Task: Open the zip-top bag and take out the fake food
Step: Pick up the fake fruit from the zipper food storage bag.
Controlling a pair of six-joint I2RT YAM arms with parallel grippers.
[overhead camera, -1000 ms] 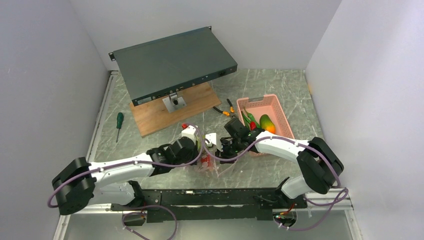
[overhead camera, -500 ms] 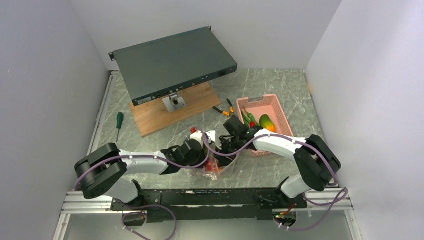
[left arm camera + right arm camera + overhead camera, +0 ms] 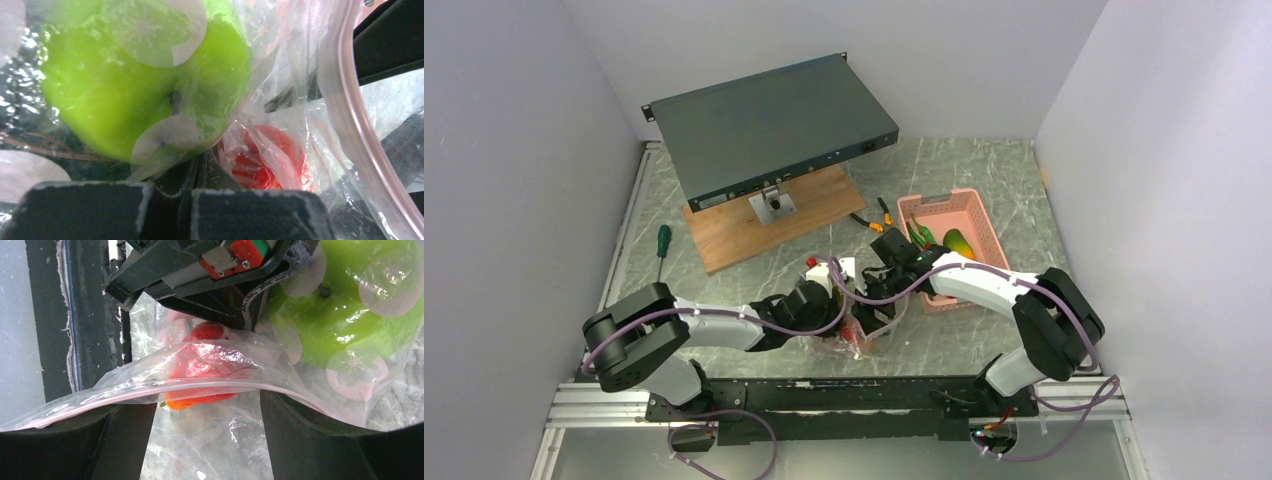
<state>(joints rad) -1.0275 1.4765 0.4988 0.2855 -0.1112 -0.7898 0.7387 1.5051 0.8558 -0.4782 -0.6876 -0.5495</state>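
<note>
Your left gripper has its jaws pressed together on a fold of the clear, floppy, dot-printed plastic zip-top bag. The bag sits at the near middle of the grey-green marbled table, between your two wrists and just left of the pink slotted plastic basket.

Inside the bag, a glossy green plastic apple presses against the film right above the left fingertips. A shiny red piece of fake food lies beside it, lower and to the right in the left wrist view.

Your right gripper faces the left one with its jaws spread wide and closed on nothing. The bag's pinkish zip strip runs across the front of both fingers. You cannot tell from these views whether the fingers are inside the bag's mouth.

In the basket lie an orange-and-green plastic mango and long green pods. Orange-handled pliers rest on the table just beyond the basket's left corner.
</note>
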